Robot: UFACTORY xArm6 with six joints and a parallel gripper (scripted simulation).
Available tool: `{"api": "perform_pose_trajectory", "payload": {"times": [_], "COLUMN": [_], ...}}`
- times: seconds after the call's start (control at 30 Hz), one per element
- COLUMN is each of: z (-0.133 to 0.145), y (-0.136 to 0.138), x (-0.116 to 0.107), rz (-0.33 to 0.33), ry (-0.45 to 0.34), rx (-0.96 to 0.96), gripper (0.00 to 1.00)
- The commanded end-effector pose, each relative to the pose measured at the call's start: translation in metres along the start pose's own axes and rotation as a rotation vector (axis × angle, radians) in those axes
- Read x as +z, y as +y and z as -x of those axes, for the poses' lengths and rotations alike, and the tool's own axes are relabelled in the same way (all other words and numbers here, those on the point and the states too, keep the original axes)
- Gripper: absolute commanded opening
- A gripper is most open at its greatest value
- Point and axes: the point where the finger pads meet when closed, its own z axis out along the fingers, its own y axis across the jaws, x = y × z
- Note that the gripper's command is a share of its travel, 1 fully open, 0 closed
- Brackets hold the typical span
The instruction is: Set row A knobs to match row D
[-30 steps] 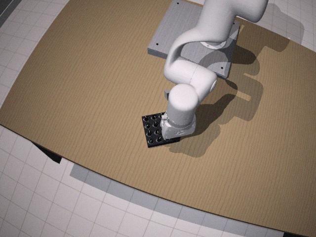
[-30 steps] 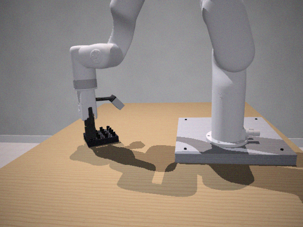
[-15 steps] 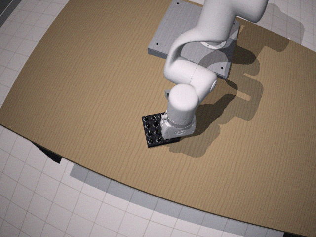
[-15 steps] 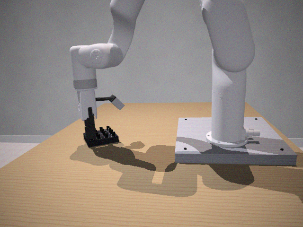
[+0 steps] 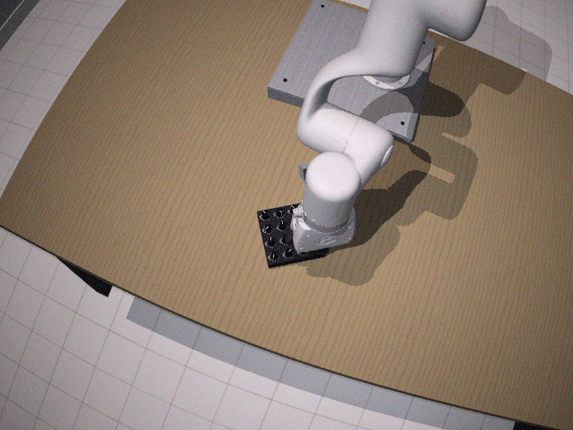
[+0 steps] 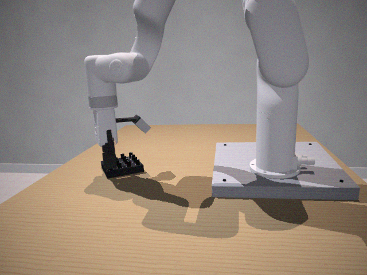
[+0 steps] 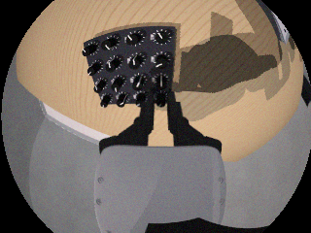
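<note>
Hovering low, my gripper (image 7: 160, 100) has dark fingers parted slightly around a corner knob (image 7: 161, 97), gripping nothing. Below sits the square black knob box (image 5: 270, 240), studded with round knobs, on the grained wooden table (image 5: 139, 139).

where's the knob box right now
In the top view the knob box stands on the table near its lower edge, below-left of the arm's base plate, with the gripper down over the box's right side.

Wood-grain counter (image 5: 139, 139) carries two items; a black knob box (image 5: 273, 233) stands on its feet near the front edge. A grey base plate (image 5: 289, 76) lies flat toward the rear, well apart from it.
</note>
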Motion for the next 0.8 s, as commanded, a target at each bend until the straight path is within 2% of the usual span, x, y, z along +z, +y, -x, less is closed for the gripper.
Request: {"api": "perform_pose_trajectory", "payload": {"times": [0.0,0.43,0.77], "z": [0.001,0.001,0.001], "y": [-0.001,-0.001,-0.001], "x": [-0.001,-0.002,-0.017], "rz": [-0.002,-0.002,-0.002], "ry": [-0.003,-0.003,-0.003], "rx": [0.000,0.000,0.000], "gripper": [0.19,0.19,0.19]}}
